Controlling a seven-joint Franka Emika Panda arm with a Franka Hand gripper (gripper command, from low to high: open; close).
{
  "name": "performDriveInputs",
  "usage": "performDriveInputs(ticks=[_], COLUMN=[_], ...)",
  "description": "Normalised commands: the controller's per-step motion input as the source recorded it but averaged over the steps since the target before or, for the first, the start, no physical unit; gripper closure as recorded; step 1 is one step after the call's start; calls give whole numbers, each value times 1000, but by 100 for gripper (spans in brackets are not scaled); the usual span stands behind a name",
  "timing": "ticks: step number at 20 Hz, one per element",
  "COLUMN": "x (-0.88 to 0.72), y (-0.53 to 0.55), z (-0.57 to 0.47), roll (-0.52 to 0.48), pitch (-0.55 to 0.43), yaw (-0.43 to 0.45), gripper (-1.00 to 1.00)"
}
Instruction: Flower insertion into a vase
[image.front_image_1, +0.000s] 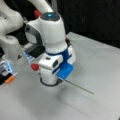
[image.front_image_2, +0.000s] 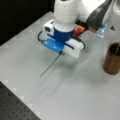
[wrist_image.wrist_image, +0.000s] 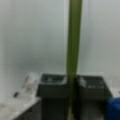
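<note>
The table (image.front_image_1: 100, 65) is a pale grey sheet that fills both front views; in a front view (image.front_image_2: 15, 110) a dark perforated board shows past its bottom-left corner. The white and blue arm (image.front_image_1: 51, 32) reaches down over the middle of the table, wrist pointing at the surface.

The vase (image.front_image_2: 112, 58) stands upright near the table's right edge in a front view, well apart from the gripper, with a thin stalk showing inside its open top.

The gripper (wrist_image.wrist_image: 72, 83) hangs low over the table, and in the wrist view its two dark fingers (wrist_image.wrist_image: 52, 85) sit pressed against either side of a thin green stem (wrist_image.wrist_image: 74, 37), so the claw is nearly closed and has hold of it. The stem (image.front_image_2: 51, 65) slants out from under the gripper (image.front_image_2: 61, 52) toward the table's near-left part, its far tip (image.front_image_1: 92, 93) well above the surface.
</note>
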Motion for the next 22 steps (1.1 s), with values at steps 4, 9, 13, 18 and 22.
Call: performDriveInputs(ticks=[4, 9, 13, 18, 22], x=[-412, -383, -393, -612, -772], y=[407, 306, 197, 437, 682], z=[252, 61, -70, -65, -53], roll=[112, 131, 105, 58, 49], pitch=[17, -15, -34, -52, -121], yaw=[-118, -118, -127, -161, -169], gripper=[100, 100, 100, 100, 100])
